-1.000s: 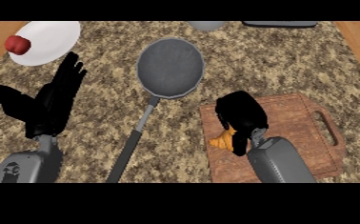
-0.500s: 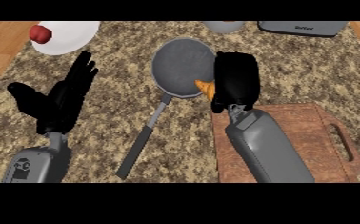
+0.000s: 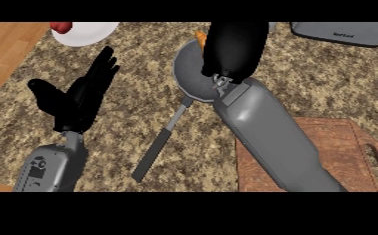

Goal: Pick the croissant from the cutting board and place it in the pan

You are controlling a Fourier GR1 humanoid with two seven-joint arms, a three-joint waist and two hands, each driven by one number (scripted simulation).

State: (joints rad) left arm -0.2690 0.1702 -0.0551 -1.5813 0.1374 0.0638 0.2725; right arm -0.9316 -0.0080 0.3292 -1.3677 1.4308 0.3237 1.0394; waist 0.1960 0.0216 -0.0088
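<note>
My right hand [image 3: 235, 46] hangs over the grey pan [image 3: 190, 75] at the top middle, its fingers curled round the orange croissant [image 3: 200, 38]. Only a small tip of the croissant shows at the hand's left edge. The hand and forearm hide most of the pan's bowl; its long handle [image 3: 159, 141] runs down to the lower left. The wooden cutting board [image 3: 325, 146] lies at the lower right with nothing visible on it, partly behind my forearm. My left hand [image 3: 81, 96] rests open at the left, fingers up.
A white plate [image 3: 88, 31] with a red item [image 3: 61, 26] on its left rim sits at the top left. A dark grey tray-like object [image 3: 336, 33] shows at the top right. The counter is speckled stone, with a wood strip at the far left.
My right hand lifted the croissant off the cutting board and carried it up and left until it hangs over the pan. The view shifted left. The left hand stayed put.
</note>
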